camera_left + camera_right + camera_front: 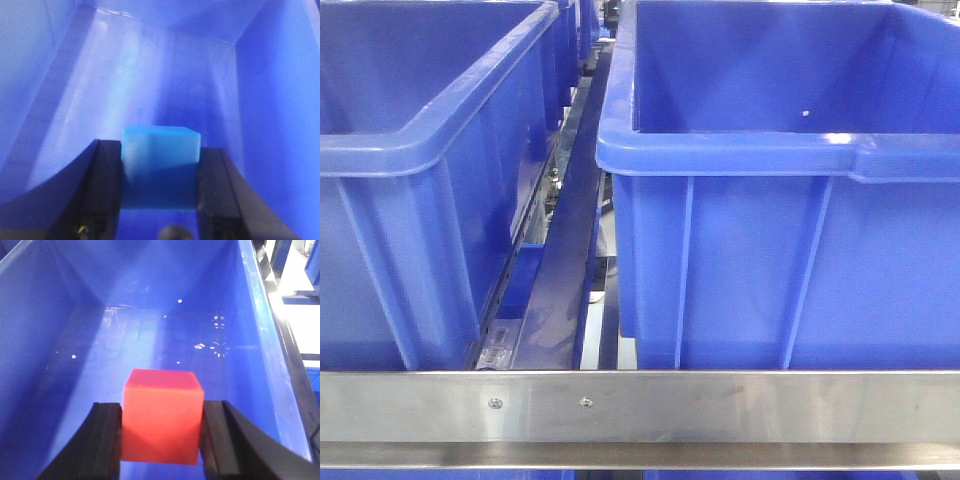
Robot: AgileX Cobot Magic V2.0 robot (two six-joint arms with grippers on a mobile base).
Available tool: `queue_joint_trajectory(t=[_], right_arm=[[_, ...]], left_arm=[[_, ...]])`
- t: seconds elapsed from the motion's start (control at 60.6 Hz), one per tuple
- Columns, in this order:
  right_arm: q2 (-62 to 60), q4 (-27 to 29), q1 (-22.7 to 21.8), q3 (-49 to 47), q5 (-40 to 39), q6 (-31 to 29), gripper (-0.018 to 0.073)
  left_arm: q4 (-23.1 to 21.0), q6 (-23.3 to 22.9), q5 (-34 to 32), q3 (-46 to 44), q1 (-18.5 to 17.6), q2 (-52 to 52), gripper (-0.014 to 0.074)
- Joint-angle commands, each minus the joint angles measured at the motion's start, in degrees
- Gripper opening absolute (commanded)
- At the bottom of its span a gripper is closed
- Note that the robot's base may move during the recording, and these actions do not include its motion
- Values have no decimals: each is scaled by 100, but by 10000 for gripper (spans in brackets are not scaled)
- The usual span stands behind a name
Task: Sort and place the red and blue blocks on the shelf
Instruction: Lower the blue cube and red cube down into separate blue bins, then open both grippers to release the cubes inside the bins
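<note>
The left gripper point(160, 172) is clamping the blue block point(160, 162) between its two black fingers point(102, 190) above a blue bin's floor point(150, 75), while the right gripper point(162, 427) is likewise gripping the red block point(162, 415) over another bin's speckled floor point(150, 340) ahead of it.

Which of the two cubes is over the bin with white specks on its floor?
The red block, held in the right gripper. That bin's floor shows white specks. The blue block, in the left gripper, hangs over a speck-free floor.
</note>
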Motion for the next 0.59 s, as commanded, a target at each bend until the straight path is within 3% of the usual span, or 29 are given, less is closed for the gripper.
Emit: queue_joint_trajectory(t=[0.0, 0.083, 0.215, 0.264, 0.446, 0.578], right_arm=[[-28, -67, 14, -235, -539, -51, 473], [-28, -67, 14, -235, -539, -51, 538], [-28, -67, 14, -235, -539, -51, 542], [-28, -67, 14, -235, -539, -51, 542], [-28, -67, 14, -235, -539, -51, 540], [-28, -67, 14, -235, -528, -51, 472]], left_arm=[[-79, -16, -492, -209, 10, -36, 185], [-79, -16, -496, -209, 10, -6, 339], [-137, -16, -496, -209, 10, 4, 586], [-155, -16, -496, -209, 10, 4, 629], [-155, -16, -496, -209, 10, 4, 566], [-155, -16, -469, -209, 10, -6, 360]])
